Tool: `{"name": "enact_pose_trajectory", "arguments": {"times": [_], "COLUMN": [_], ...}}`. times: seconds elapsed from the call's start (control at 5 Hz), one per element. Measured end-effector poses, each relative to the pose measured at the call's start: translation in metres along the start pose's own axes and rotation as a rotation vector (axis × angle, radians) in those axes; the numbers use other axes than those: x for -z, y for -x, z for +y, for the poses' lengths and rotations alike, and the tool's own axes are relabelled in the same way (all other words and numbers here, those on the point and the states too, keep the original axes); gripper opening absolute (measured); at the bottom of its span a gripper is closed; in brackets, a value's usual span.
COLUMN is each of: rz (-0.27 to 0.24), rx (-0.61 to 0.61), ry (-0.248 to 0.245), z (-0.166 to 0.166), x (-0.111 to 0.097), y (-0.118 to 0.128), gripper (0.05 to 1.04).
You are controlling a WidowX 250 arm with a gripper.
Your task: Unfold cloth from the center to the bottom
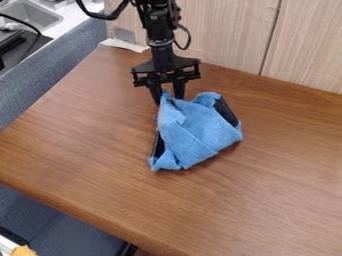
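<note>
Centrally, cloth: a blue, soft-textured cloth (194, 131), folded over itself in a roughly triangular heap, lies around the middle of the frame, with one corner peaking at its upper left and another pointing to its lower left.
Under the cloth: a black, straight-edged object (226, 111) shows at the heap's upper right and again along its left side; whether it is a container cannot be told, as the cloth covers its middle.
Gripper: the black two-finger gripper (168, 100) hangs down above centre, its fingers apart, with the cloth's upper-left peak between them; whether either finger touches the fabric cannot be told.
Sink: a grey rectangular basin (32, 15) is in the upper left corner, with a dark curved object at the frame's edge.
Surface: the brown wood-grain table (267, 200) spans most of the frame.
Upper left of the table: a pale, flat scrap (124, 45) lies at the far corner.
Room: light wood-grain panels (220, 35) with a dark seam stand along the top; blue-grey padded panelling (63, 70) runs down the left.
Lower left corner: a yellow-orange object (24, 251), cut off by the frame.
</note>
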State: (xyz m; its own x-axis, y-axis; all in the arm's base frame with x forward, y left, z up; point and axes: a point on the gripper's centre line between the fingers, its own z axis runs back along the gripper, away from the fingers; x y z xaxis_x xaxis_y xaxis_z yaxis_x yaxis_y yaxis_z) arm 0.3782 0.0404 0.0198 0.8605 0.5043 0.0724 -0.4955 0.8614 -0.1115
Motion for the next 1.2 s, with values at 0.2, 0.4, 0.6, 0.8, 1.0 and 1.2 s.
{"name": "enact_pose_trajectory", "arguments": {"times": [0.2, 0.4, 0.6, 0.8, 1.0, 1.2], "rz": [-0.003, -0.007, -0.015, -0.081, -0.092, -0.105], "rx": [-0.003, 0.003, 0.002, 0.019, 0.076, 0.141], "ry": [-0.009, -0.018, -0.026, 0.04, 0.092, 0.128], "z": [-0.001, -0.002, -0.002, -0.016, -0.035, -0.046], "x": [-0.002, -0.005, -0.011, -0.043, -0.061, -0.081], "y": [-0.002, -0.003, -0.006, -0.01, 0.01, 0.041], "gripper": [0.163, 0.074, 0.067, 0.066, 0.064, 0.064]}}
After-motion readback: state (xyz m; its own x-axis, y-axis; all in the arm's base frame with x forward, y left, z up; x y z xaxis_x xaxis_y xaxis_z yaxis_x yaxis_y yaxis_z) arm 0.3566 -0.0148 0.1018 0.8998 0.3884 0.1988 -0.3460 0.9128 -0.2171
